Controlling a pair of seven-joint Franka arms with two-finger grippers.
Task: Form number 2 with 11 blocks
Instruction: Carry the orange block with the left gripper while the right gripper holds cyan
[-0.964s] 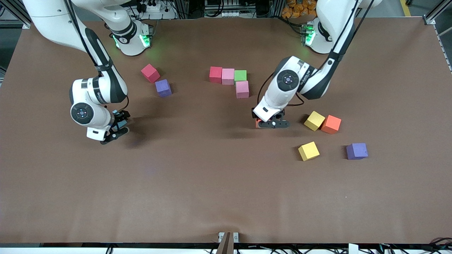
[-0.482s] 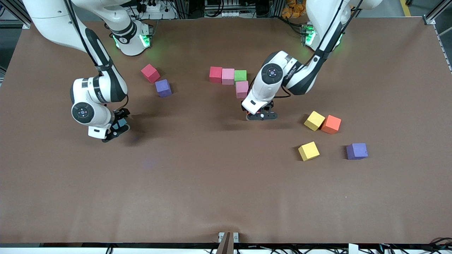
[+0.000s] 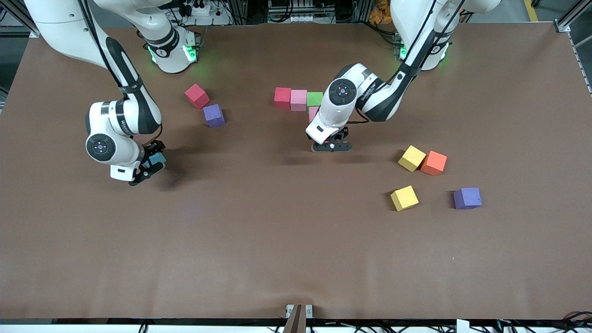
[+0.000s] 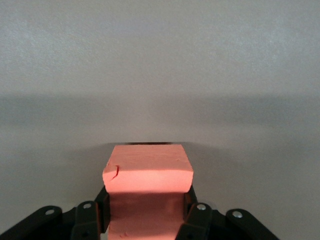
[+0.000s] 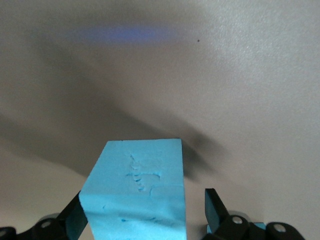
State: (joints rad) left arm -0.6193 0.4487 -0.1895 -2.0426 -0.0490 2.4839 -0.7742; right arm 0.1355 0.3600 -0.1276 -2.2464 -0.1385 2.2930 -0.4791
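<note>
My left gripper (image 3: pixel 330 147) (image 4: pixel 147 197) is shut on an orange block (image 4: pixel 148 172), low over the table beside a pink block (image 3: pixel 313 112) that my left arm partly hides. That pink block adjoins a row of red (image 3: pixel 282 97), pink (image 3: pixel 299 100) and green (image 3: pixel 315 98) blocks. My right gripper (image 3: pixel 147 169) (image 5: pixel 145 212) stands open around a light blue block (image 3: pixel 158 159) (image 5: pixel 137 195). There is a gap between the block and one finger (image 5: pixel 215 210).
Loose blocks lie toward the left arm's end: yellow (image 3: pixel 412 158) touching orange (image 3: pixel 434 163), and nearer the camera another yellow (image 3: pixel 404 198) and a purple (image 3: pixel 467 198). A red block (image 3: pixel 197 95) and a purple block (image 3: pixel 214 115) lie toward the right arm's end.
My left gripper has carried the orange block to beside the lower pink block. My right gripper has shifted slightly toward its own end of the table.
</note>
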